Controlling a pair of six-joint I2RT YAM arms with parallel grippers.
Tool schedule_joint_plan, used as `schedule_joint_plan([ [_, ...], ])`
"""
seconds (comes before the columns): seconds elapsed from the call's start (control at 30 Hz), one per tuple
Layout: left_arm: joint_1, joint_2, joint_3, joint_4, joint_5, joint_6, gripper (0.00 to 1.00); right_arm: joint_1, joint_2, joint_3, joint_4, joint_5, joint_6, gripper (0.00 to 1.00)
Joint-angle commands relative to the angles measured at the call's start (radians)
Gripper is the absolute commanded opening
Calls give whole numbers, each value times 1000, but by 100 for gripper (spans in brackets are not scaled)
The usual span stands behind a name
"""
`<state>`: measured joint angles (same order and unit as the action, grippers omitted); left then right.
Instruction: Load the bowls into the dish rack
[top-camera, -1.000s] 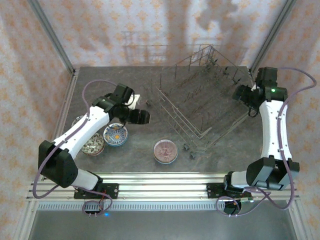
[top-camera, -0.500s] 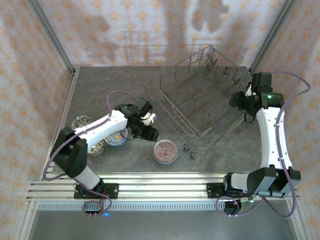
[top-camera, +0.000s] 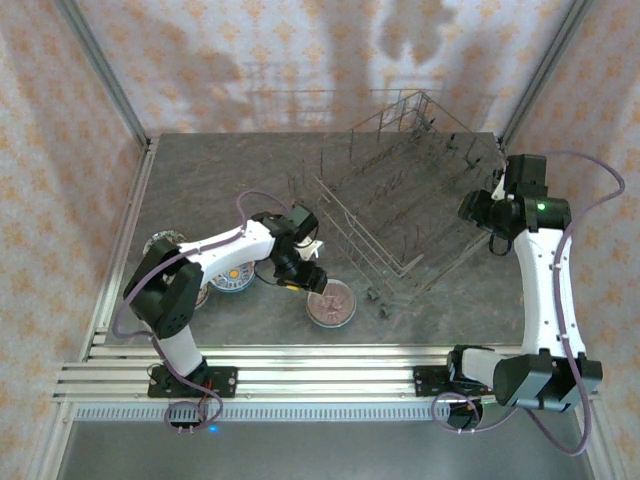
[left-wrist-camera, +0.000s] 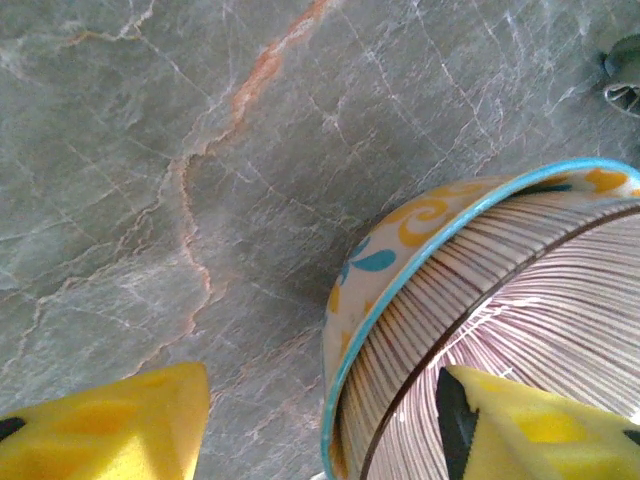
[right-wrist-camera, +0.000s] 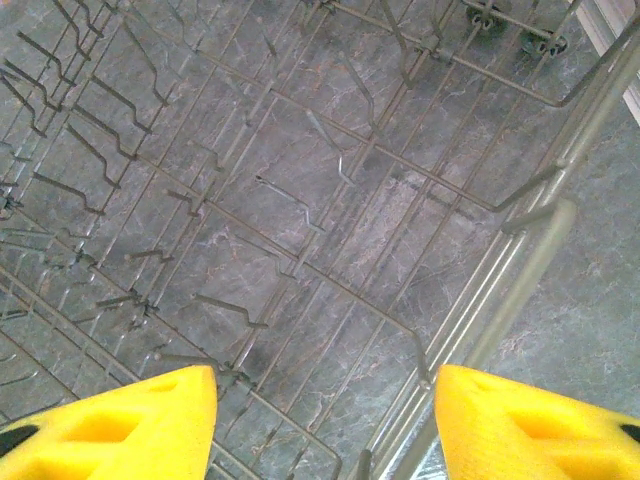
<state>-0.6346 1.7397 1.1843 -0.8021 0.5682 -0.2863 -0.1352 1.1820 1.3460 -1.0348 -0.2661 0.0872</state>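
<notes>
Left wrist: left gripper (left-wrist-camera: 320, 400), jaws apart astride rims of two nested bowls, apparently set for a rim pinch. Right gripper (right-wrist-camera: 325, 385), jaws wide, empty, waiting above dish rack (right-wrist-camera: 300, 200).

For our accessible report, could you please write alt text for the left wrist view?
The left tool straddles the rims of two nested bowls, a pink-striped one inside a blue-rimmed one, with one yellow finger inside them and the other outside, apart from their walls. The bowls sit on a grey marbled table.
</notes>
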Motion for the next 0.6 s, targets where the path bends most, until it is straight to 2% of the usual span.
schedule_joint_plan([
  [0.0, -14, 39, 38, -41, -6, -4, 55, 4, -39, -23, -10, 15, -14, 58],
  [0.1, -13, 49, 43, -68, -33, -4, 46, 4, -47, -29, -4, 15, -14, 57],
  [0.27, -27, 60, 47, -39, -23, -40, 49, 3, -47, -33, 2, 11, -14, 56],
  [0.43, -33, 78, 58, -40, -36, -58, 45, 3, -53, -33, -1, 14, -25, 54],
  [0.57, -32, 75, 49, -41, -50, -70, 38, 4, -56, -41, 7, 13, -26, 53],
])
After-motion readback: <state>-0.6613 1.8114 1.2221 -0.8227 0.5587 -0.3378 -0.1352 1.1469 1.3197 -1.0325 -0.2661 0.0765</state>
